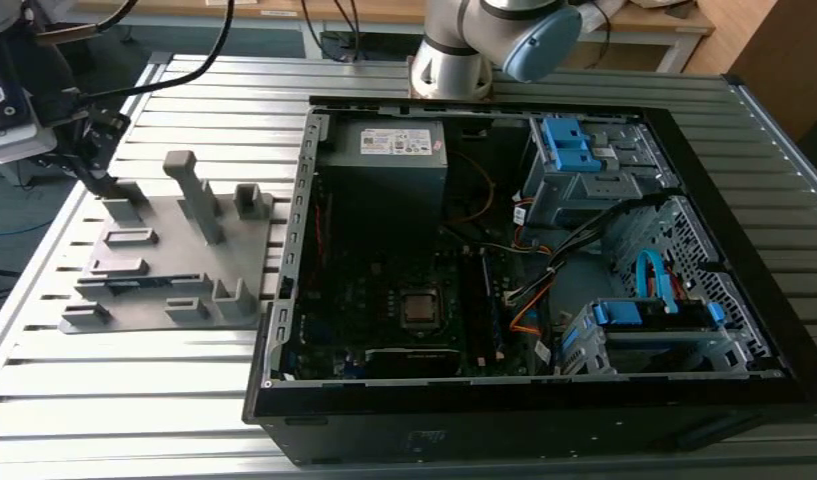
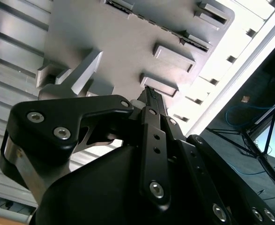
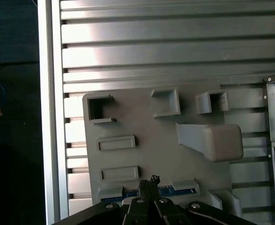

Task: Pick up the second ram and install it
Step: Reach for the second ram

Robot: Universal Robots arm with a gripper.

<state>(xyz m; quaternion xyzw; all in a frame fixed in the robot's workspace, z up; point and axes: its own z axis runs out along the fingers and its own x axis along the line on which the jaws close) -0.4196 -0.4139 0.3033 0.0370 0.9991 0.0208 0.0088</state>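
Black gripper (image 3: 149, 180) is pinched tip to tip, holding nothing. It hangs over the grey plastic fixture plate (image 3: 142, 117). The second ram (image 3: 179, 191), a thin blue-green circuit-board stick, lies slotted at that plate's edge, just beside the fingertips in the first wrist view. Open black PC case (image 1: 515, 250) is well apart.

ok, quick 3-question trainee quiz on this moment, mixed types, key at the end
1. True or false: the second ram is already seated in the computer case.
2. The gripper is nearest to: A the second ram; B the power supply; C the blue drive cage.
3. Fill in: the grey fixture plate lies on the exterior view's ____ of the computer case.
Key: 1 false, it lies on the grey fixture plate; 2 A; 3 left.
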